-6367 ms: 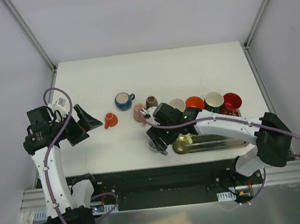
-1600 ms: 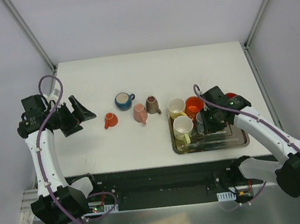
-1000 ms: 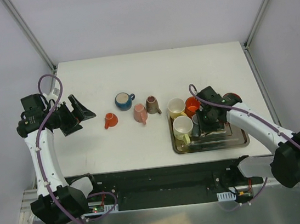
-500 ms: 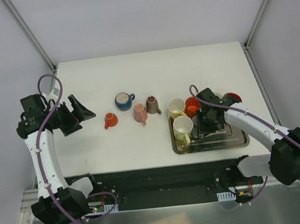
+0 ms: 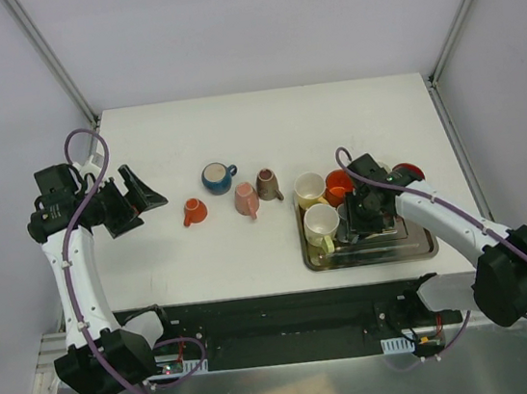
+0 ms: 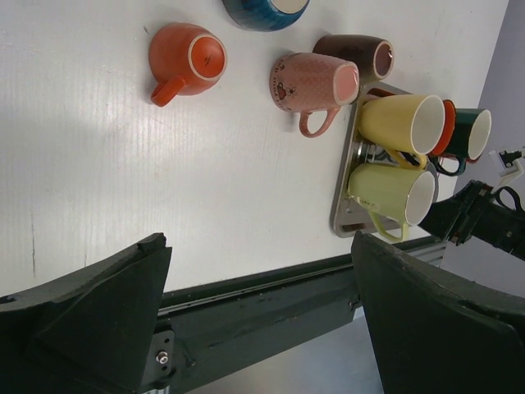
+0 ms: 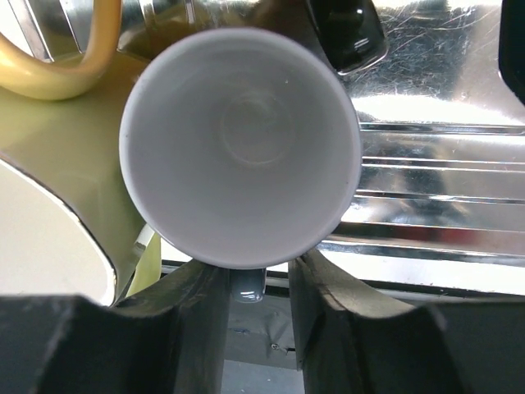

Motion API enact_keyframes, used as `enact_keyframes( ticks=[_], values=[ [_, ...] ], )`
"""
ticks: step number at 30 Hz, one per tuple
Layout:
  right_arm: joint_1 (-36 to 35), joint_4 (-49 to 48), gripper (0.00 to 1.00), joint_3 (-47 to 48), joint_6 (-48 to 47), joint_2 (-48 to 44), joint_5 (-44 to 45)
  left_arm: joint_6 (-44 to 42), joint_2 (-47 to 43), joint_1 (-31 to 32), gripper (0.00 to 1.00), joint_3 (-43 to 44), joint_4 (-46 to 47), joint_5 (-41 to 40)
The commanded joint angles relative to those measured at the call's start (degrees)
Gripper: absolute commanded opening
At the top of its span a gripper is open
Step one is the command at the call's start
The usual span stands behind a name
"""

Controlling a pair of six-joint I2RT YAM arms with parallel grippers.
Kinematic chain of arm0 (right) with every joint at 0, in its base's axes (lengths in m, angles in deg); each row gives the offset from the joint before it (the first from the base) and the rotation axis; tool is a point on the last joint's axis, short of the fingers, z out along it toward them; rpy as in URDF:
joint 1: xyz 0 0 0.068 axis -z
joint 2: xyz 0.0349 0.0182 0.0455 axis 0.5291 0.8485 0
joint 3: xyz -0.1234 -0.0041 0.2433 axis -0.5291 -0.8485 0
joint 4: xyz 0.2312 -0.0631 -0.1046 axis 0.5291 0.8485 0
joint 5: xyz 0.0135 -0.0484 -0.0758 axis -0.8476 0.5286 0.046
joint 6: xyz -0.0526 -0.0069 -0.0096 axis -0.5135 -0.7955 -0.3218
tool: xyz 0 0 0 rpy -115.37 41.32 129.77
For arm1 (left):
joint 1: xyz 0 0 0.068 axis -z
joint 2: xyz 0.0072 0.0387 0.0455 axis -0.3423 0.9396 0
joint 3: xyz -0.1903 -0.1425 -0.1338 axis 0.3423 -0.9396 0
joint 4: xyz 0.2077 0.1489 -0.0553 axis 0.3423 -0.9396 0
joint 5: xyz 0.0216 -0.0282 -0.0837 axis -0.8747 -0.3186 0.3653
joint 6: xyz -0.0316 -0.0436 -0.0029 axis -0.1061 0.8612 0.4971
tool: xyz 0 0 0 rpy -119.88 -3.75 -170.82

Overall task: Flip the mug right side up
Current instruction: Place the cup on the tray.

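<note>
The right gripper (image 7: 256,281), jaws narrow and grip unclear, sits by the grey round china mug (image 7: 240,148), upright on the silver metal tray (image 7: 443,164). It should open gently and lift straight up.

The tray (image 7: 426,148) is bright, mirror-like metal, ribbed and finely scratched. The mug (image 7: 240,148) looks ceramic, its white inside smooth and softly glossy. The orange mug (image 6: 187,59) has a shiny glaze. The worktop (image 6: 123,189) is matt white, faintly grained. The left gripper (image 6: 261,246) has matt black plastic fingers (image 6: 98,312).
</note>
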Motion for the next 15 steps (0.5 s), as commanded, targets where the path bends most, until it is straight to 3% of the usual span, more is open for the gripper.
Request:
enact_keyframes(
  ticks=[1,15],
  values=[
    [0.63,1.26,0.40,2.14,1.21,-1.80,0.99,-0.54,0.42,-0.52,0.96,2.47,-0.42,0.24],
    [0.98,3.55,0.45,4.25,0.86,-2.33,-1.56,-0.36,0.16,-0.52,0.96,2.12,-0.16,0.24]
  ],
)
